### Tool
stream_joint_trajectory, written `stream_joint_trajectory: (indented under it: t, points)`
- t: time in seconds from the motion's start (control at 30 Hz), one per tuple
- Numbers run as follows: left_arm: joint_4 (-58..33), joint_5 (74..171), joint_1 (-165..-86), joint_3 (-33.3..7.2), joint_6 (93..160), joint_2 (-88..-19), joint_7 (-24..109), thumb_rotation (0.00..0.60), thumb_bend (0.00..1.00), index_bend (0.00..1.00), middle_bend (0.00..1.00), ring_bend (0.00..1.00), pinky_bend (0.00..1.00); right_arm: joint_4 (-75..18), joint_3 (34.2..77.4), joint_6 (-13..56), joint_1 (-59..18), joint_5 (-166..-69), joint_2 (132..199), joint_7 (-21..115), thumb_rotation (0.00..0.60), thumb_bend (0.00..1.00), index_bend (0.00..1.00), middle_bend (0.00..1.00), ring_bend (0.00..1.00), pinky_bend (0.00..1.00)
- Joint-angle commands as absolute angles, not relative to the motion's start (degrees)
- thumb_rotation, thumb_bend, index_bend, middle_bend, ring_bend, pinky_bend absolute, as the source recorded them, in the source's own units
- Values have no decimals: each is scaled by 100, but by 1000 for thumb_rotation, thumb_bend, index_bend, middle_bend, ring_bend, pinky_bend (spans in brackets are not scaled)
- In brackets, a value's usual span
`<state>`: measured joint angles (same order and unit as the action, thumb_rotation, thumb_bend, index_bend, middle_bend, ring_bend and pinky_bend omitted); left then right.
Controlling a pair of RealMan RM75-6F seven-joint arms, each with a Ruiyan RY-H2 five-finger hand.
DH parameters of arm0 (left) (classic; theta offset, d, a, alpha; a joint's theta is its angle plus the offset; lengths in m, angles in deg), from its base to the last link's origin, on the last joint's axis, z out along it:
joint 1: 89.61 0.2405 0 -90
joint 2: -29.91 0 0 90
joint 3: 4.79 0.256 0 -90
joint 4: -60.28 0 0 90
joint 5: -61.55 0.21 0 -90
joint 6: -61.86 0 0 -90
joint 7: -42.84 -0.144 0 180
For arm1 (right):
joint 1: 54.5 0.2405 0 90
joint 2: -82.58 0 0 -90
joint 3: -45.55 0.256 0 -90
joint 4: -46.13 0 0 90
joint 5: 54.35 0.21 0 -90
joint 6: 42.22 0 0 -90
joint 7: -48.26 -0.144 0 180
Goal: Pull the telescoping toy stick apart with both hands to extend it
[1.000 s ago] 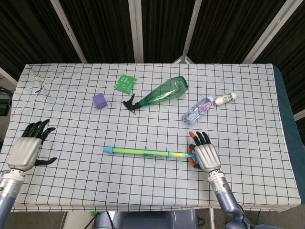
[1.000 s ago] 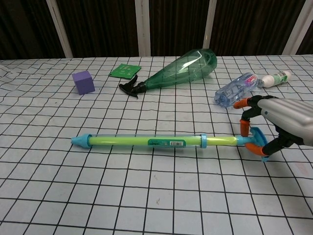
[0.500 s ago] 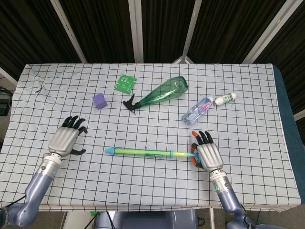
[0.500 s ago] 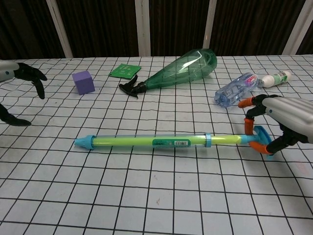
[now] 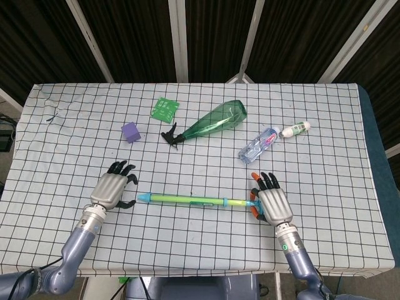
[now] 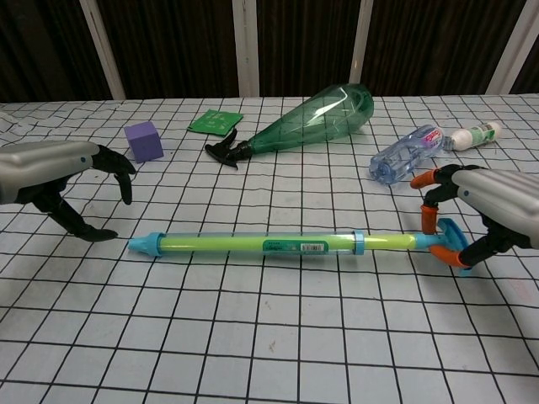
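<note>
The telescoping toy stick lies flat on the checked cloth, a yellow-green tube with a blue cap at its left end and a thin yellow rod reaching right to a blue handle. My right hand grips that handle between thumb and orange-tipped fingers. My left hand hovers open just left of the blue cap, fingers curved downward, not touching it.
A green spray bottle lies on its side behind the stick. A clear water bottle, a small white bottle, a purple cube and a green packet lie further back.
My left hand has swept in from the table's left edge toward the stick's blue cap. The stick slid slightly to the right with my right hand.
</note>
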<state>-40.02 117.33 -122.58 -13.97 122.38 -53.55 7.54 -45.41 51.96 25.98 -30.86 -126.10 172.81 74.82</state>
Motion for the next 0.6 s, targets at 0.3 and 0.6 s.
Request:
stream_joint_trajectory:
  t: [0.3,0.6]
  points:
    - [-3780,11495,-12491,-1327,12315,-5811,519,600,353,410,105,0,1,-4559,5207,2599,-3077,-12543,17279,7488,600,448,628,164,0,0]
    - [-3514,11375,-12660,-1266,12291,-6140,401,600,361,404,86,0,0,-4574,5194,2612,-3091,-12501,17256,7462,600,448,628,166,0,0]
